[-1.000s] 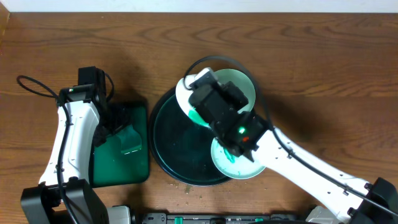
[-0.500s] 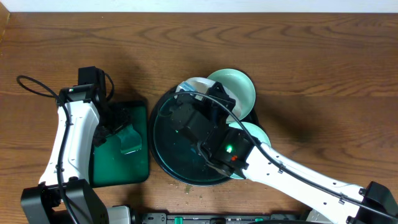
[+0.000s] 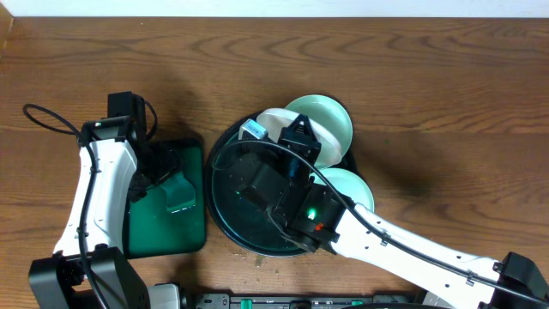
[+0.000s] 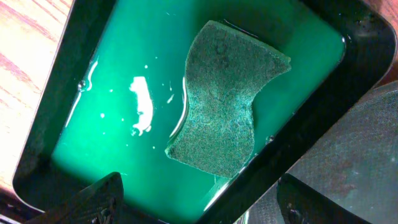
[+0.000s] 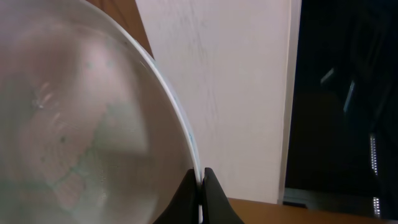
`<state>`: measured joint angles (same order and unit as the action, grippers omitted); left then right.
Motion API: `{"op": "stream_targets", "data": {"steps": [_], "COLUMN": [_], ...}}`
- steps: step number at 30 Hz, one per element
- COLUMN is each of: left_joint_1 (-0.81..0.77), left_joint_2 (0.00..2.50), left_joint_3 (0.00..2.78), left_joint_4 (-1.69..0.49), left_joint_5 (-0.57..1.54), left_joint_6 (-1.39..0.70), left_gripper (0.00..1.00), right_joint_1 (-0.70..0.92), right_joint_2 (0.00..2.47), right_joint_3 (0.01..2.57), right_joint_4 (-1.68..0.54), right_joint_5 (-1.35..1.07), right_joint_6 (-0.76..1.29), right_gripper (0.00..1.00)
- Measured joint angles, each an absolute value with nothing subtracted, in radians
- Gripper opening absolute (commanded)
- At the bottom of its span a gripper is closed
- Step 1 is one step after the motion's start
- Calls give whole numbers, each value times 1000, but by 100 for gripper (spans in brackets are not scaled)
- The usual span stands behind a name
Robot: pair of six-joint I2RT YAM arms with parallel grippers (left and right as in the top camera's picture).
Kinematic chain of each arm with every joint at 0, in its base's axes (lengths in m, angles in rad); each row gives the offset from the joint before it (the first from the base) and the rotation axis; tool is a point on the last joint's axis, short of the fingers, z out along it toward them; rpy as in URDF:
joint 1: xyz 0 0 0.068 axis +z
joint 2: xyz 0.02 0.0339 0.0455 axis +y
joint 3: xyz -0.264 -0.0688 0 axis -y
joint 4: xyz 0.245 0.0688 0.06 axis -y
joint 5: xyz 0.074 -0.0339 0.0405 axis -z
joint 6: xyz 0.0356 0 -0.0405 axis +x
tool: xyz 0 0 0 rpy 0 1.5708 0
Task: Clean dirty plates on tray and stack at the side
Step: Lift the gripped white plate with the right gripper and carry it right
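The white plate [image 3: 271, 123] sits at the round tray's [image 3: 227, 206] twelve o'clock, its rim pinched in the right tool [image 5: 200, 188]. One teal plate [image 3: 333, 118] lies at one o'clock, a second teal plate [image 3: 353, 187] at four. The left tool [image 4: 199, 208] gapes wide above the sponge [image 4: 227, 102] in the green basin [image 4: 50, 124].

My right pincer [image 5: 200, 180] is black, its plate [image 5: 74, 124] white; sponge [image 4: 227, 99] dark green, tray [image 3: 225, 206] black, worktop [image 3: 429, 69] brown wood-grain.

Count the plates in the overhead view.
3: white plate in the right fingers at the tray's far rim; green plate beside it; second green plate right of the tray. Others may be hidden.
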<state>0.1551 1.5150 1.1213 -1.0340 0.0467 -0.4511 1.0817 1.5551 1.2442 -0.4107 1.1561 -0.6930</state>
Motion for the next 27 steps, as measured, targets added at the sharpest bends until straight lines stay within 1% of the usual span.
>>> {"op": "stream_targets", "data": {"steps": [27], "left_joint_1": [155], "left_joint_2": [1515], "left_joint_3": [1121], "left_joint_4": [-1034], "left_joint_5": [47], "left_joint_6": [-451], "left_gripper": [79], "right_joint_1": [1089], "right_joint_2": [1557], "right_joint_3": [1244], "right_joint_4": [-421], "right_joint_5": [1178], "right_joint_6": [-595], "right_gripper": [1]}}
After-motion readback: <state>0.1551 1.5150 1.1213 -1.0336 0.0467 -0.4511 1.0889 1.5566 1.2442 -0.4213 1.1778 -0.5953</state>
